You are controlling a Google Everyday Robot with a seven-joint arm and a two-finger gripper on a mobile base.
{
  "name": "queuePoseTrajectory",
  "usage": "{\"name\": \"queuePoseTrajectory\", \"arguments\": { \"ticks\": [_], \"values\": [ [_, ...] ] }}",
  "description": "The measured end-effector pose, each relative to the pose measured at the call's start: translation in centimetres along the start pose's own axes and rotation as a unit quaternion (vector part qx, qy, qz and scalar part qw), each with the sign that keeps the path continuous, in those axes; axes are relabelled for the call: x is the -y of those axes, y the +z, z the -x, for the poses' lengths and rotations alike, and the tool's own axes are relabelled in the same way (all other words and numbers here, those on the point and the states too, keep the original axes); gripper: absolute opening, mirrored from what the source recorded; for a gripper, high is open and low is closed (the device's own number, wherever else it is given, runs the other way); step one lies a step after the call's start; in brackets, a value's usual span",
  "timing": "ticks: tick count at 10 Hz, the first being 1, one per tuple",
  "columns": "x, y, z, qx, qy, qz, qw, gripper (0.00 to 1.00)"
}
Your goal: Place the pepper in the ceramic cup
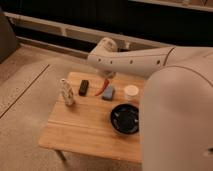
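Observation:
The slim orange-red pepper [102, 88] hangs tilted from my gripper [107, 78], which is shut on its upper end at the far side of the wooden table [85, 131]. The pepper's lower tip points down-left, between a small black block [83, 87] and a blue-grey block [109, 93]. To the right of the pepper, past the blue-grey block, the small white ceramic cup [131, 91] stands upright. My big white arm [150, 59] reaches in from the right and hides the table's right side.
In front of the cup sits a wide black bowl [125, 119]. A pale patterned bottle-like figure [66, 92] stands upright at the table's left. The floor around is speckled, and a dark wall with a rail runs behind.

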Motion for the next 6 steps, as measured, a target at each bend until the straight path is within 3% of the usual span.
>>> {"name": "queuePoseTrajectory", "arguments": {
  "ticks": [1, 3, 5, 6],
  "values": [
    [0.3, 0.0, 0.3, 0.001, 0.002, -0.002, 1.0, 0.0],
    [3.2, -0.3, 3.6, 0.021, 0.031, -0.022, 0.9991, 0.0],
    [11.3, -1.5, 9.7, 0.057, 0.099, -0.072, 0.9909, 0.0],
    [13.7, -1.9, 11.5, 0.07, 0.119, -0.089, 0.9864, 0.0]
  ]
}}
